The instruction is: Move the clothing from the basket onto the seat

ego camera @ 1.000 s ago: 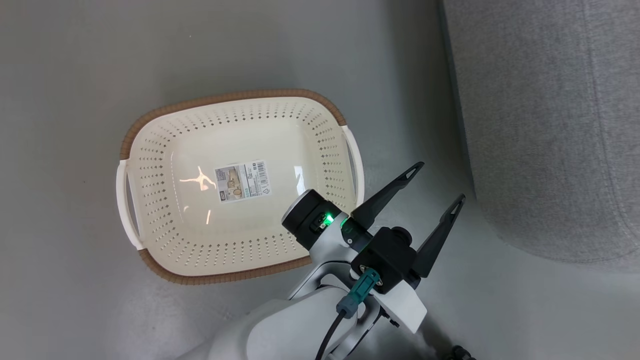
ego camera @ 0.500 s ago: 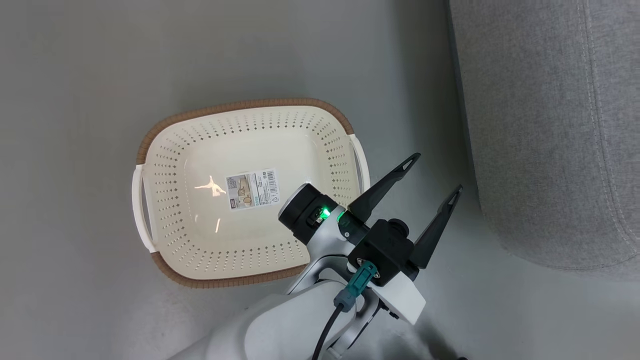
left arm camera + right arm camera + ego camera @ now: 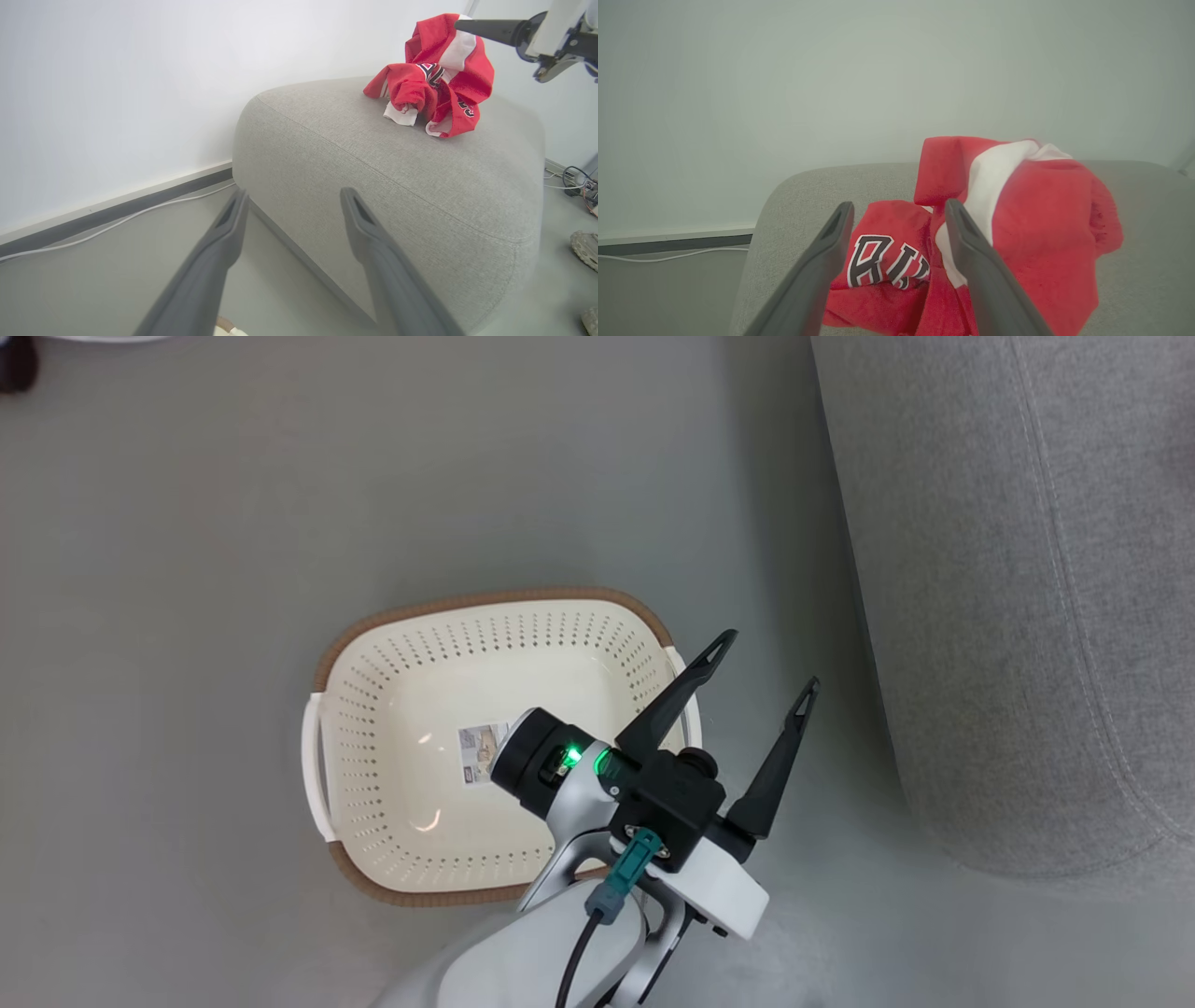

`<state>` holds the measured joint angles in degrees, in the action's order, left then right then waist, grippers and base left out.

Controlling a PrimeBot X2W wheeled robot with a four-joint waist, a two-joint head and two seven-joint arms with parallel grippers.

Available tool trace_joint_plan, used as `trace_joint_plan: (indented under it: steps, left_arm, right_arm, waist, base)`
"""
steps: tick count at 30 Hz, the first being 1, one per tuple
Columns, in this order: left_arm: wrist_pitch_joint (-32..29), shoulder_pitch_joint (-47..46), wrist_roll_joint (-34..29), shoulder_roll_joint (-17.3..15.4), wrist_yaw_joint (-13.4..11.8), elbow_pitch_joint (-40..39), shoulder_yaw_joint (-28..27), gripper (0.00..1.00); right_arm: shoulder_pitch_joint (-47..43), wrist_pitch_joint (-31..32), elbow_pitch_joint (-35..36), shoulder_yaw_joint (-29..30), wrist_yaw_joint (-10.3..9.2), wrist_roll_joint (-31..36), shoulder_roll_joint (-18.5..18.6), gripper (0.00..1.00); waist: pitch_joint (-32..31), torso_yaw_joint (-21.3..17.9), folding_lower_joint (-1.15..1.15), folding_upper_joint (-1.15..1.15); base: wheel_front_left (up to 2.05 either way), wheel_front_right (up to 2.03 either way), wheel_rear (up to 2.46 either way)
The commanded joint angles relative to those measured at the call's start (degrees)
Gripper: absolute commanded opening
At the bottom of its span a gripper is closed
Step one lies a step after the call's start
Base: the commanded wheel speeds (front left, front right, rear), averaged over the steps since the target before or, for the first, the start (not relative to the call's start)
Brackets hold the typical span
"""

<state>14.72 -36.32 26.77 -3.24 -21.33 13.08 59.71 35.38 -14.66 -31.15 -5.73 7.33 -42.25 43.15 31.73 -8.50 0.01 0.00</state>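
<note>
The clothing (image 3: 439, 79), a red and white jersey heap, lies on top of the grey seat (image 3: 373, 154). In the right wrist view my right gripper (image 3: 899, 205) stands open at the clothing (image 3: 1017, 224), fingers apart, fabric between and behind them. One finger (image 3: 495, 28) of it touches the heap's top. The basket (image 3: 495, 600) sits empty on the floor, a paper label (image 3: 478, 751) on its bottom. My left gripper (image 3: 768, 660) is open above the basket's right handle, pointing at the seat (image 3: 1008, 569). Nothing is between its fingers (image 3: 215, 252).
Grey floor surrounds the basket. A white wall with a dark baseboard and a white cable (image 3: 117, 223) runs left of the seat. Loose cables (image 3: 574, 182) and a shoe (image 3: 586, 245) lie on the floor at the seat's right.
The whole head picture has shifted, so the camera moved; the basket now sits lower and further right in it. My left gripper stays open by the basket's right handle.
</note>
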Motion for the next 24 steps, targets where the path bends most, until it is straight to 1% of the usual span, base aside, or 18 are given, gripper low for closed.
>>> trace_joint_plan:
  steps: [1, 7, 11, 14, 15, 24]
  left_arm:
    - [0.28, 1.53, -0.86, 0.36, -0.61, -1.84, -2.08, 1.0]
    - [0.28, 5.62, -2.61, 0.36, -1.56, -1.89, -6.8, 1.0]
    - [0.28, 8.87, -4.28, 0.36, -2.43, -2.1, -11.31, 1.0]
    - [0.28, 11.69, -5.64, 0.36, -2.46, -2.26, -15.2, 1.0]
    - [0.28, 13.76, -6.55, 0.36, -2.11, -2.21, -18.24, 1.0]
    - [0.28, 22.54, -11.95, 0.22, 0.48, -2.45, -33.23, 1.0]
  right_arm:
    - [-3.15, -0.34, 2.24, 0.13, 0.16, 0.39, 2.26, 1.0]
    - [-6.21, -0.34, 8.11, 0.45, 0.16, 1.64, 0.06, 1.0]
    - [-8.29, -0.34, 11.56, 0.07, 0.16, 3.26, -1.08, 1.0]
    - [-10.1, -0.34, 13.76, 0.02, 0.16, 4.19, -2.34, 1.0]
    - [-11.45, -0.34, 15.05, -0.03, 0.16, 4.68, -3.45, 1.0]
    - [-17.45, -0.34, 18.8, -1.52, 0.16, 7.71, -8.26, 1.0]
  waist:
    - [-2.17, 1.18, -0.01, 0.0]
    - [-6.81, 3.4, -0.01, 0.0]
    - [-10.19, 5.15, -0.01, 0.0]
    - [-12.8, 6.34, -0.01, 0.0]
    - [-14.54, 7.0, -0.01, 0.0]
    - [-20.54, 8.88, -0.01, 0.0]
  base:
    - [0.0, 0.0, 0.0]
    - [0.0, 0.0, 0.0]
    - [0.0, 0.0, 0.0]
    - [0.0, 0.0, 0.0]
    - [0.0, 0.0, 0.0]
    - [0.0, 0.0, 0.0]
